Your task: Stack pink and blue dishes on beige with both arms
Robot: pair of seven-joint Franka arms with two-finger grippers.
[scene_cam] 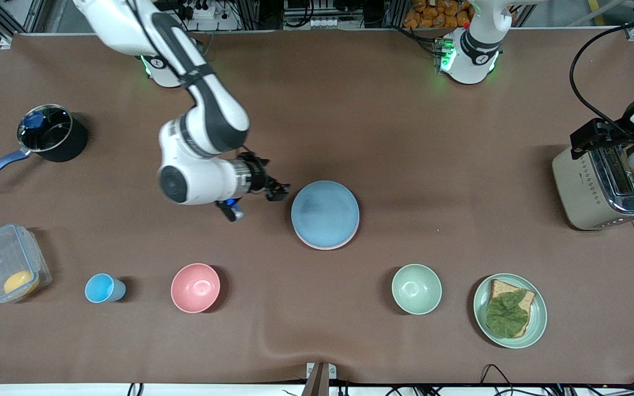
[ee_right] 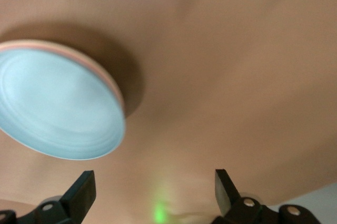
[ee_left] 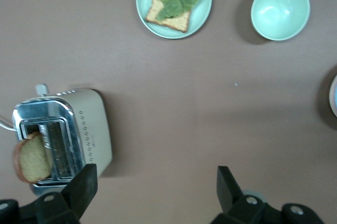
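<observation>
The light blue plate (scene_cam: 325,213) lies on top of the pale pink plate (scene_cam: 323,246) at the middle of the table; only a thin pink rim (ee_right: 105,74) shows under it. The beige plate is hidden, and I cannot tell whether it lies beneath them. My right gripper (scene_cam: 278,191) is open and empty, just beside the stack's edge toward the right arm's end; its wrist view shows the blue plate (ee_right: 58,108) off to one side of the gripper (ee_right: 152,192). My left gripper (ee_left: 156,192) is open and empty over the toaster's end of the table.
A toaster (scene_cam: 603,187) with bread stands at the left arm's end. Nearer the front camera lie a green plate with bread and a leaf (scene_cam: 509,311), a green bowl (scene_cam: 416,289), a pink bowl (scene_cam: 195,287), a blue cup (scene_cam: 102,288) and a clear box (scene_cam: 6,264). A pot (scene_cam: 50,132) sits at the right arm's end.
</observation>
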